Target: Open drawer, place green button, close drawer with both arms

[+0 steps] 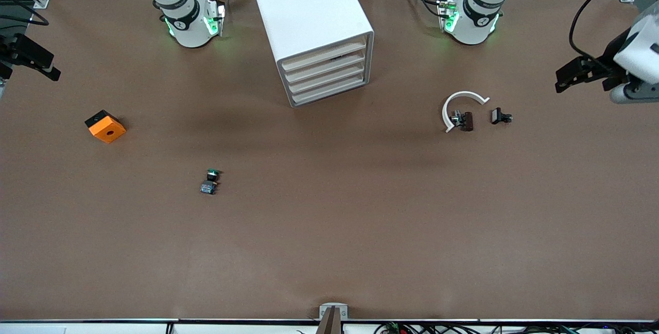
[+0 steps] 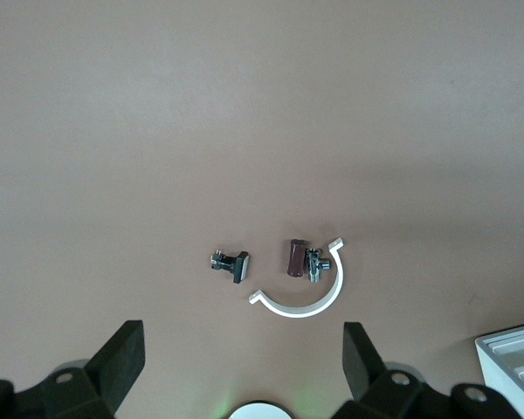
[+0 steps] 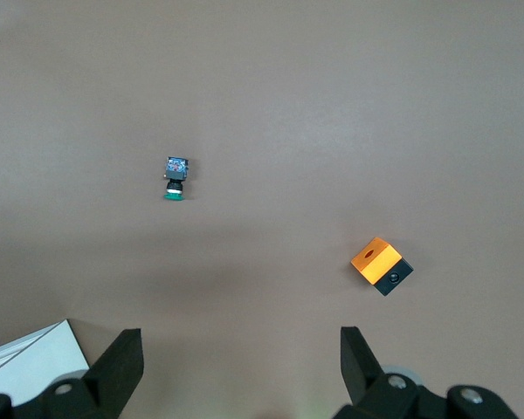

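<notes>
The white cabinet [image 1: 309, 20] stands between the arm bases, and its four beige-fronted drawers [image 1: 325, 70] are all shut. The button [image 1: 210, 181], black with a green cap, lies on the table nearer the front camera than the cabinet, toward the right arm's end. It also shows in the right wrist view [image 3: 175, 178]. My right gripper [image 1: 44, 66] hangs open and empty over the right arm's end of the table, its fingers [image 3: 122, 353] wide apart. My left gripper [image 1: 569, 77] hangs open and empty over the left arm's end, its fingers [image 2: 124, 345] wide apart.
An orange block with a black hole [image 1: 105, 126] lies toward the right arm's end and shows in the right wrist view [image 3: 380, 264]. A white curved strip [image 1: 461, 105] and two small black clips [image 1: 500, 116] lie toward the left arm's end. Brown paper covers the table [image 1: 360, 221].
</notes>
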Motion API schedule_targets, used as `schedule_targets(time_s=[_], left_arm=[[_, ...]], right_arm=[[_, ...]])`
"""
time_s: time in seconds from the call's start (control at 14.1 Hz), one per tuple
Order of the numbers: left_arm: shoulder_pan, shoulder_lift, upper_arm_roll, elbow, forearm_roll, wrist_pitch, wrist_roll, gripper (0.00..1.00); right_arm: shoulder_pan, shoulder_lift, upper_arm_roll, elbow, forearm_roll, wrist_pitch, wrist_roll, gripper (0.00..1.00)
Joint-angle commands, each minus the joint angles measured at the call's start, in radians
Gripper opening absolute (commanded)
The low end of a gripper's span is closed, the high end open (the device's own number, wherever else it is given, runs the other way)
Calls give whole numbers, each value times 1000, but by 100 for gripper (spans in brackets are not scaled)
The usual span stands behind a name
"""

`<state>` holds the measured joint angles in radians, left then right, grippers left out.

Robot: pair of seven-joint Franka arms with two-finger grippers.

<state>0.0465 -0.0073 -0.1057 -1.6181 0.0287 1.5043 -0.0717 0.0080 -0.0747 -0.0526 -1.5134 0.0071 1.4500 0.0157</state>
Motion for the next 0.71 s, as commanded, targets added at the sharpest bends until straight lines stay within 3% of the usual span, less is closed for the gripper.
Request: schedule_targets(time_s=[0.0, 0.35, 0.64], left_arm=[[-13, 111, 0, 38, 0, -3, -37, 100], [-89, 288, -23, 40, -15, 35, -432, 100], [-244, 418, -23, 43, -13, 79, -806, 100]], right_arm=[[-3, 21, 7, 15, -4, -3, -8, 100], [13, 133, 7, 22, -2, 21, -16, 100], [20, 209, 7, 24, 2, 33, -16, 100]])
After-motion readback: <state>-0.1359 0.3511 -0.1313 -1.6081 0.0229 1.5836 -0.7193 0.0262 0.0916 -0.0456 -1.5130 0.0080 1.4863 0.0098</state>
